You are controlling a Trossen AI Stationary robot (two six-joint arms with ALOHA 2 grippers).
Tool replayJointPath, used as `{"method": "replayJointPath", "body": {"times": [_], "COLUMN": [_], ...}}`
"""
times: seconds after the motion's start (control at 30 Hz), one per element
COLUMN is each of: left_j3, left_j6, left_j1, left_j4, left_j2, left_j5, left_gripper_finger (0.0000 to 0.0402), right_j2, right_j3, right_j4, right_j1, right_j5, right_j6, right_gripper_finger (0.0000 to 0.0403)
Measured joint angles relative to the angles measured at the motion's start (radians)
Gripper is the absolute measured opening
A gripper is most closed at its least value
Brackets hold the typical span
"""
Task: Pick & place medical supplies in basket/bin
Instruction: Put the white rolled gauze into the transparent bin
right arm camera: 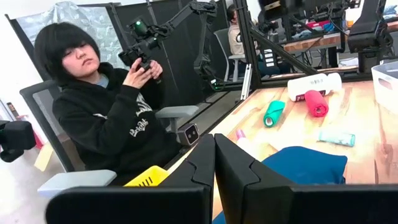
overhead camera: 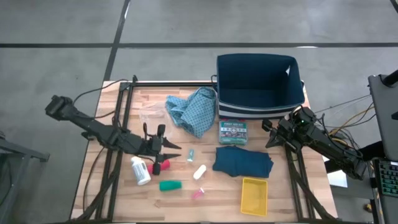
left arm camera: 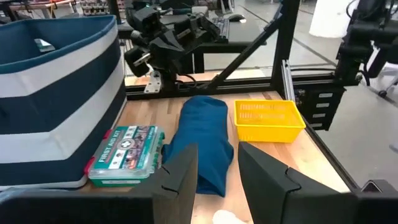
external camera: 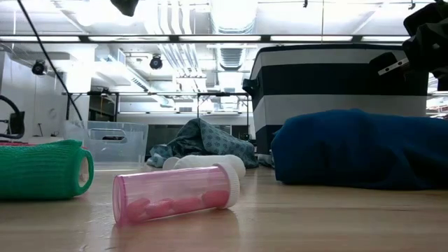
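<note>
My left gripper (overhead camera: 175,147) (left arm camera: 217,168) hovers open over the table's left half, pointing toward the dark teal folded cloth (overhead camera: 242,160) (left arm camera: 202,146), with nothing between its fingers. Just on its near side lie a white pill bottle (overhead camera: 140,169) and a red cylinder (overhead camera: 160,166). A green cylinder (overhead camera: 170,185), a white cylinder (overhead camera: 199,172) and a small pale green one (overhead camera: 191,152) lie close by. A light-blue patterned cloth (overhead camera: 193,109) lies crumpled beside the navy basket (overhead camera: 258,84). My right gripper (overhead camera: 270,132) (right arm camera: 214,149) waits shut at the table's right edge.
A first aid kit (overhead camera: 233,131) (left arm camera: 124,155) lies against the basket's near wall. A yellow tray (overhead camera: 254,194) sits near the front edge and a pink pill vial (external camera: 175,196) lies left of it. A clear plastic box (overhead camera: 151,113) lies at the far left. A seated person (right arm camera: 106,106) is off the table's near side.
</note>
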Motion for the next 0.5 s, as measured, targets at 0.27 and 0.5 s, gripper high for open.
{"method": "replayJointPath", "body": {"times": [0.27, 0.5], "left_j3": [0.064, 0.143], "left_j6": [-0.091, -0.115], "left_j1": [-0.06, -0.085], "left_j4": [0.002, 0.005], "left_j2": [0.106, 0.217], "left_j5": [-0.084, -0.117], "left_gripper_finger": [0.0118, 0.0118], "right_j2": [0.0, 0.0], "right_j3": [0.0, 0.0], "right_j4": [0.0, 0.0], "right_j1": [0.0, 0.0], "right_j5": [0.0, 0.0], "right_j6": [0.0, 0.0], "right_gripper_finger": [0.0008, 0.0008]}}
